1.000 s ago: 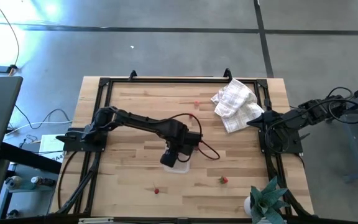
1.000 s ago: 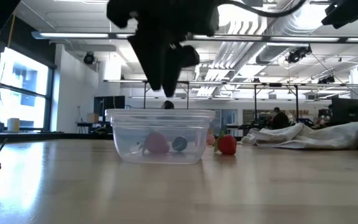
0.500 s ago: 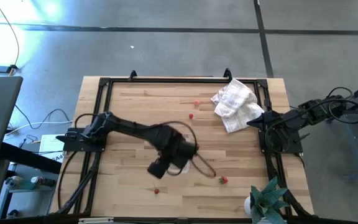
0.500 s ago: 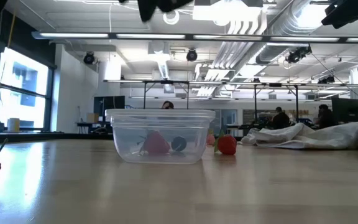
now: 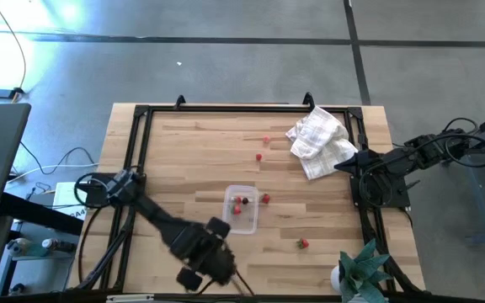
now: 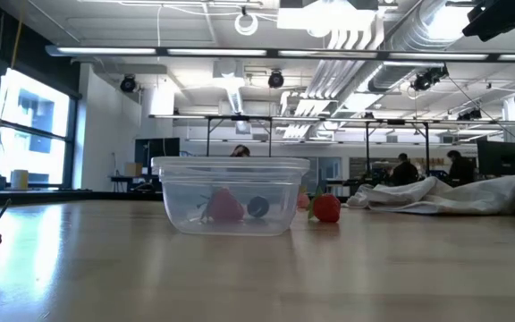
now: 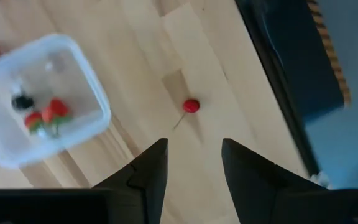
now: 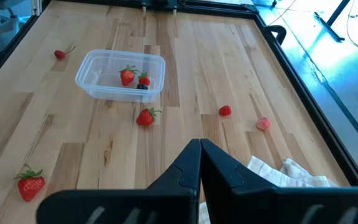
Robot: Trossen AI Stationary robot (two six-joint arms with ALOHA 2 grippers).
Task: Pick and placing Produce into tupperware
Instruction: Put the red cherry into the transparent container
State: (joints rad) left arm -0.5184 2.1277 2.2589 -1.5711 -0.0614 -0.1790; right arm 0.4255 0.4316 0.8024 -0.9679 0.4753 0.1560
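Now, near to far:
Left gripper (image 7: 191, 168): fingers apart, holding nothing, moved from over the box to the table's near edge, at 6 o'clock.
Cherry (image 7: 191, 106): just ahead of those fingers, likely next.
Tupperware (image 5: 241, 208): middle of the table, three pieces inside.
Loose berries (image 5: 262, 147): toward 12 o'clock.
Right gripper (image 8: 200, 163): at 3 o'clock, pressed shut, waiting.

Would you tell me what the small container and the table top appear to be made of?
The tupperware looks like clear, slightly milky plastic: the berries inside show through its walls. The table top appears to be light wood, butcher-block style, with visible plank seams and grain, in a smooth finish.
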